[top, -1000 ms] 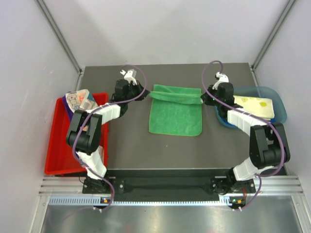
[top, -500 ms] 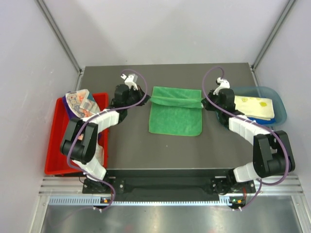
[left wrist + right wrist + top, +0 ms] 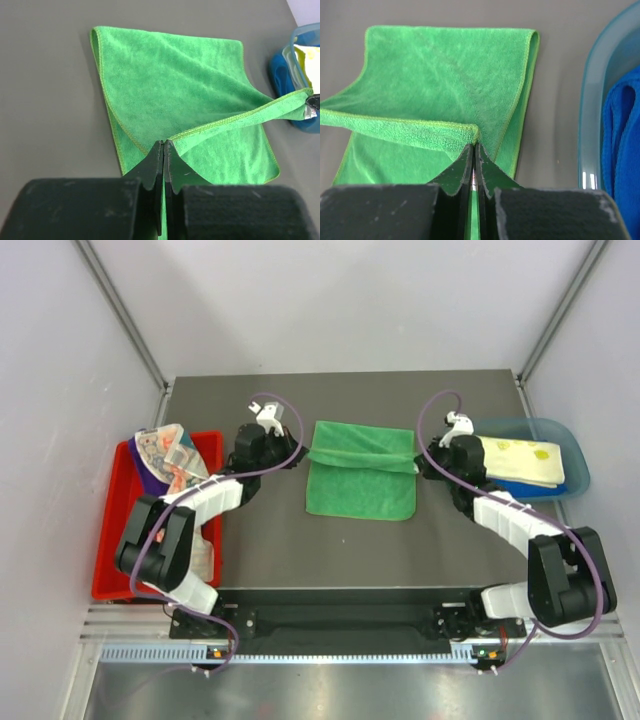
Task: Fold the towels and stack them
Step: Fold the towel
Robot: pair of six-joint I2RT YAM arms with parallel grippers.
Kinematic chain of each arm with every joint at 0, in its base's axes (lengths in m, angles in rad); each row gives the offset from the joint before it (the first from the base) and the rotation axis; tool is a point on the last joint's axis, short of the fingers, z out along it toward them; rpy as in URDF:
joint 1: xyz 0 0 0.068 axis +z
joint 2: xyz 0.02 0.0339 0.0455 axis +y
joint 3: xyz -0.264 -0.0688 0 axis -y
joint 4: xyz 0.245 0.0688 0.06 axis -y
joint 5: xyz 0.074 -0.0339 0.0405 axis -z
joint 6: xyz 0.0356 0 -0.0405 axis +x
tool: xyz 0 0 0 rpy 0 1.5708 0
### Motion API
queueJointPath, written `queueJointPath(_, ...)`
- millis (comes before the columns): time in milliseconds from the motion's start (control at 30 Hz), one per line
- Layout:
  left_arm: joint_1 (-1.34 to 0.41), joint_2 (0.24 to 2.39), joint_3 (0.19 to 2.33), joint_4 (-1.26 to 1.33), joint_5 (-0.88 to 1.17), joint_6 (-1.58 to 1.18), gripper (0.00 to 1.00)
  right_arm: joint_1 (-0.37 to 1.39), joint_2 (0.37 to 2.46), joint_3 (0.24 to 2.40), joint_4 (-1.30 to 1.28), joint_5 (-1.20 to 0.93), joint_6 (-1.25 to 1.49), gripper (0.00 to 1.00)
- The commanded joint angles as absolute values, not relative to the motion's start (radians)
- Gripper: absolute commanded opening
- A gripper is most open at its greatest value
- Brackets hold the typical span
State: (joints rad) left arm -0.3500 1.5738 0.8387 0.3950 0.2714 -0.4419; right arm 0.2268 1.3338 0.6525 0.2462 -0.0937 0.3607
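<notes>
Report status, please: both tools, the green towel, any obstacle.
Left tool shut on green towel, left corner of lifted edge. Right tool shut on right corner. Blue bin close beside right tool, not touching towel.

The dark grey flat tabletop carries one plain green cloth towel, lying around its middle, a little toward 12 o'clock. Most of it is spread flat, but one edge is raised off the surface, held taut across the towel's middle. A red plastic tray sits at the 9 o'clock edge and a translucent blue plastic bin at 3 o'clock. I cannot tell whether either rests fully on the top.
</notes>
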Motion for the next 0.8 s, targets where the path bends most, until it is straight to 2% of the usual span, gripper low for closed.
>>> queueJointPath(0, -0.362, 1.511, 0.812, 0.420, 0.253, -0.425, 0.00, 0.244, 1.290, 0.638, 0.282, -0.081, 0.364, 0.00)
queueJointPath(767, -0.420, 1.431, 0.644, 0.446, 0.193, -0.440, 0.00, 0.265, 1.223, 0.491, 0.310, -0.077, 0.383, 0.00)
